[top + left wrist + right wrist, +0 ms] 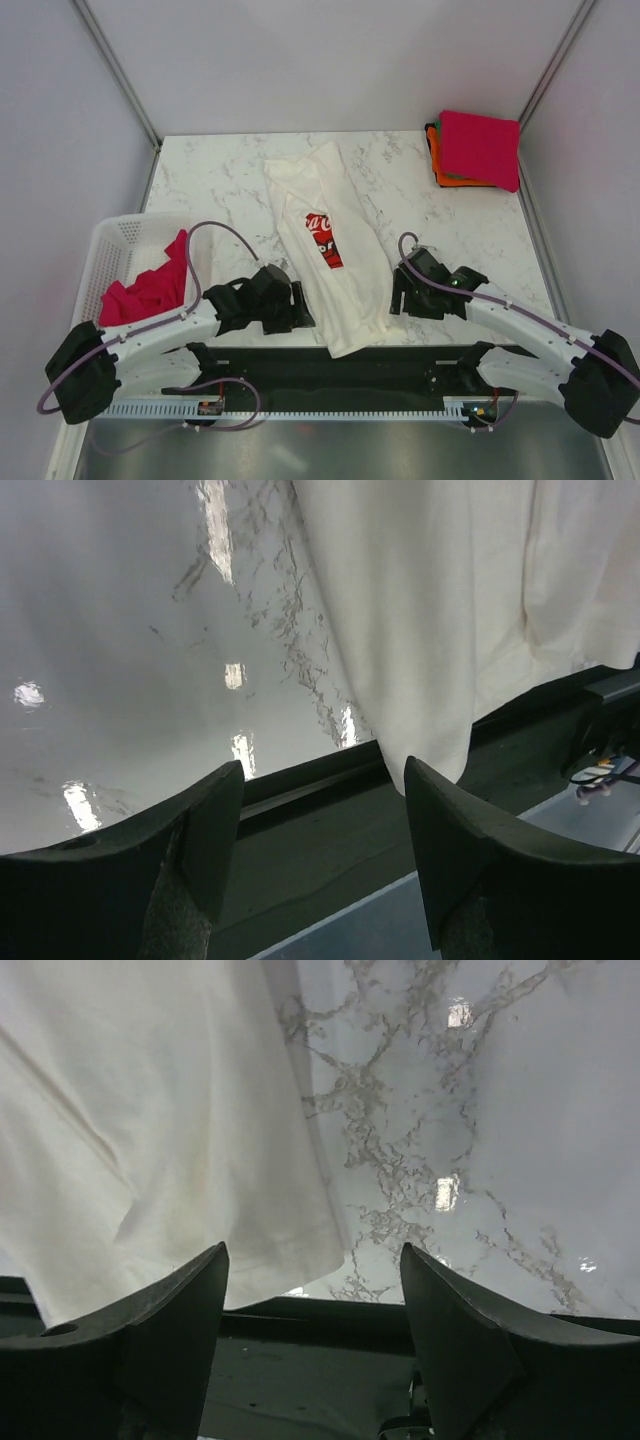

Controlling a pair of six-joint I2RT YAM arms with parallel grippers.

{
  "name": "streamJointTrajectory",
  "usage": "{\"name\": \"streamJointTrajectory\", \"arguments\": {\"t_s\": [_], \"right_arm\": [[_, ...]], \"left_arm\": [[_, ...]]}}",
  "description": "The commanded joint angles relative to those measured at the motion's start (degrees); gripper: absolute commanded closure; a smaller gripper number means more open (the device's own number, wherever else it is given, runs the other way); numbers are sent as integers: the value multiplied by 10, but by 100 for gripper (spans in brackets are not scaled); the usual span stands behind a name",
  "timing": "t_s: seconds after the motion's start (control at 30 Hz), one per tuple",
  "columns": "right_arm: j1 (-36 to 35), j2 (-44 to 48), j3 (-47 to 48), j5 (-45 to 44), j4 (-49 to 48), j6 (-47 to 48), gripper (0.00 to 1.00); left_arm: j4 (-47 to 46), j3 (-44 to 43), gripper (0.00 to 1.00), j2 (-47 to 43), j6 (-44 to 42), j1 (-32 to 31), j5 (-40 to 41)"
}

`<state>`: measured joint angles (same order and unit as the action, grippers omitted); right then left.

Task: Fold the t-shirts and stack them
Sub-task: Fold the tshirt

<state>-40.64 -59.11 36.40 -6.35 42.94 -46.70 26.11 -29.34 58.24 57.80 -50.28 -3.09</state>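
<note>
Flanking the white t-shirt (345,290) are left claw (300,312) and right claw (398,300).

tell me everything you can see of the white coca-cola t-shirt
The white t-shirt is wrinkled cloth, folded lengthwise into a long strip with part of its red print facing up. It lies across the marble table from far side to near edge, where its end droops over. The open left gripper and right gripper flank it; neither grips it.

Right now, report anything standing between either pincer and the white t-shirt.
Nothing visible does. The left pincer and right pincer flank the white t-shirt at its near hem, both open, with only bare marble table between.
</note>
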Motion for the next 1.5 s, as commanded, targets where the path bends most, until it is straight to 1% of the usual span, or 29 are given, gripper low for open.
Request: {"name": "streamJointTrajectory", "arguments": {"t_s": [0.0, 0.03, 0.17, 0.23, 0.27, 0.37, 0.43, 0.47, 0.5, 0.57, 0.6, 0.67, 0.7, 0.73, 0.77, 0.8, 0.9, 0.93, 1.03, 1.07, 1.13, 1.17, 1.23, 1.33, 1.37, 1.47], "right_arm": [[-1, -29, -1, -39, -10, 25, 24], [0, -34, -2, -39, -18, 27, 24], [0, -54, -5, -25, -54, 33, 28], [0, -72, -11, -22, -61, 34, 34], [0, -79, -13, -25, -59, 32, 49], [0, -80, -32, -48, -58, 23, 62], [0, -77, -42, -55, -58, 9, 88], [0, -77, -42, -66, -52, 2, 98], [0, -74, -40, -74, -44, -12, 100], [0, -68, -33, -85, -31, -20, 100], [0, -61, -30, -88, -28, -22, 95], [0, -25, -23, -82, -26, -23, 77], [1, -10, -21, -71, -26, -23, 59], [0, 16, -19, -65, -29, -23, 49], [0, 26, -18, -60, -34, -23, 42], [1, 34, -17, -54, -36, -23, 36], [0, 21, -18, -37, -44, -11, 34], [0, 3, -26, -15, -51, -6, 34], [0, -14, -53, 23, -107, 3, 34], [0, -23, -59, 26, -113, -1, 35], [1, -35, -70, 20, -118, -4, 37], [1, -42, -73, 17, -117, -4, 46], [1, -55, -78, 12, -117, -6, 56], [0, -51, -79, -3, -112, -9, 74], [0, -50, -81, -3, -113, -9, 84], [0, -49, -84, -1, -116, -6, 91]], "left_arm": [[-76, -12, 29, 44, 77, -45, 47], [-96, -15, 29, 76, 79, -63, 48], [-124, -47, 30, 150, 86, -103, 56], [-132, -54, 32, 184, 89, -116, 56], [-139, -58, 33, 192, 91, -119, 55], [-152, -59, 35, 209, 96, -125, 52], [-155, -59, 38, 212, 100, -130, 54], [-155, -57, 39, 214, 102, -132, 53], [-156, -58, 40, 214, 104, -133, 54], [-155, -55, 41, 212, 106, -136, 54], [-153, -54, 42, 208, 108, -137, 54], [-146, -53, 43, 203, 110, -139, 56], [-141, -52, 44, 196, 112, -140, 59], [-136, -52, 44, 194, 113, -141, 61], [-134, -49, 44, 190, 114, -142, 61], [-130, -49, 45, 188, 117, -142, 62], [-126, -48, 46, 180, 124, -148, 63], [-125, -48, 46, 179, 126, -151, 62], [-123, -36, 39, 171, 137, -160, 61], [-123, -32, 36, 169, 144, -162, 61], [-123, -20, 34, 165, 151, -165, 60], [-124, -18, 33, 159, 153, -165, 59], [-122, -10, 33, 152, 158, -169, 59], [-123, 2, 34, 141, 171, -173, 61], [-126, 4, 34, 141, 175, -174, 61], [-135, 6, 35, 148, 180, -179, 59]]}}
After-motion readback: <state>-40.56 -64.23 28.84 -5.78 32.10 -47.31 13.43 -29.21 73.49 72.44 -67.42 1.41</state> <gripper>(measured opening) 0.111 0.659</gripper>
